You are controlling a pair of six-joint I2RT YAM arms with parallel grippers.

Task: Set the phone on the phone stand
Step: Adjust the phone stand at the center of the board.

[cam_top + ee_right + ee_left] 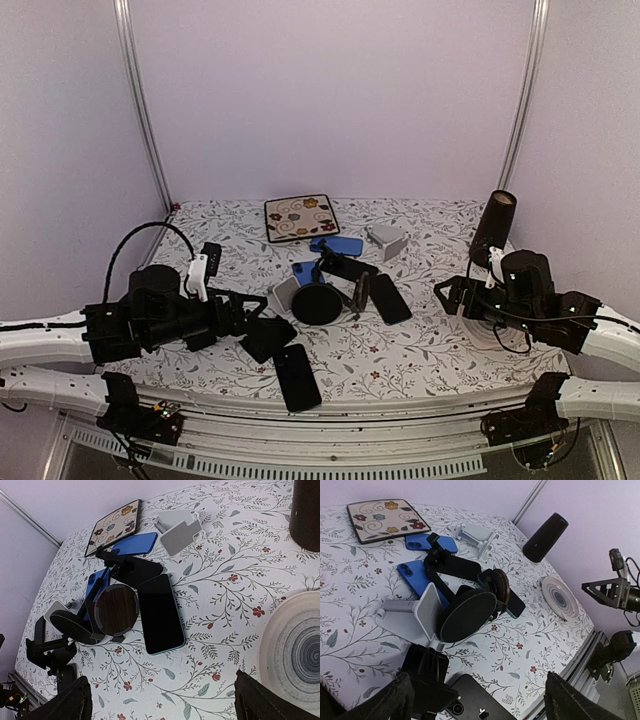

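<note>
A black phone (297, 377) lies face down near the front edge; it also shows in the left wrist view (480, 700). My left gripper (250, 313) is open and empty high above the table, behind and to the left of it (480, 707), and a black stand (427, 672) lies by its left finger. A teal-edged phone (160, 612) lies screen up mid-table. Beside it stand a wood-faced round stand (116, 610), a black round stand (467, 615) and a grey stand (420, 615). A white stand (388, 240) sits further back. My right gripper (450, 295) is open and empty over bare cloth (162, 700).
Two blue phones (337, 245) (305, 272) lie among the stands. A floral tile (301, 217) lies at the back. A grey ringed plate (490, 328) and a tall black cylinder (493, 225) stand at the right, by my right arm.
</note>
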